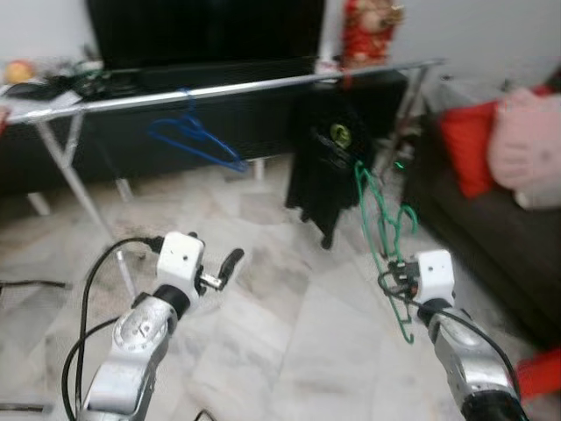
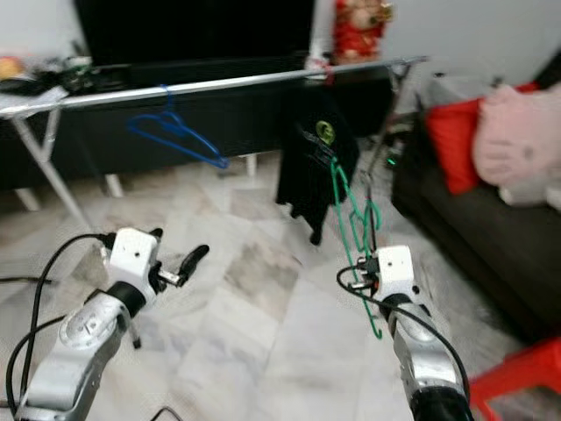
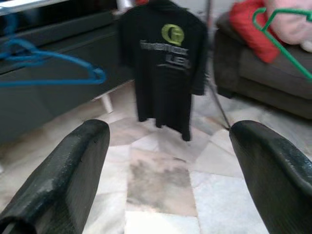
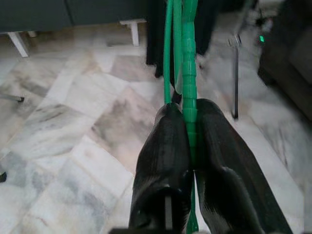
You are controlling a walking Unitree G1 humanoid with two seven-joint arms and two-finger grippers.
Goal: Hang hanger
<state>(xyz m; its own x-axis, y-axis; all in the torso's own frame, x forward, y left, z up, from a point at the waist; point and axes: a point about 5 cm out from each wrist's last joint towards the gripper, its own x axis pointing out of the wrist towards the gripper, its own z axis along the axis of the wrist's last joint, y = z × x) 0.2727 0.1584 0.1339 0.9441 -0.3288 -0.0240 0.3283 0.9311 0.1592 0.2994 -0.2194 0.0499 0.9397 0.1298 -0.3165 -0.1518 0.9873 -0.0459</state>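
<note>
My right gripper (image 4: pixel 189 141) is shut on a green plastic hanger (image 1: pixel 379 230), which stands up from the fingers with its hook (image 1: pixel 407 217) high, in front of the silver rail (image 1: pixel 237 86) of a clothes rack. A blue hanger (image 1: pixel 195 139) hangs on that rail toward its left part, and a black T-shirt (image 1: pixel 331 156) hangs farther right. My left gripper (image 3: pixel 168 161) is held out low over the marble floor, open, with nothing between its fingers (image 3: pixel 73 170). The green hanger is below and in front of the rail, not touching it.
A dark sofa (image 1: pixel 491 228) with a red cushion (image 1: pixel 469 145) and a pink pillow (image 1: pixel 526 145) stands at the right. A black TV unit (image 1: pixel 202 35) runs along the back wall behind the rack. The rack's white legs (image 1: pixel 74 180) stand at the left.
</note>
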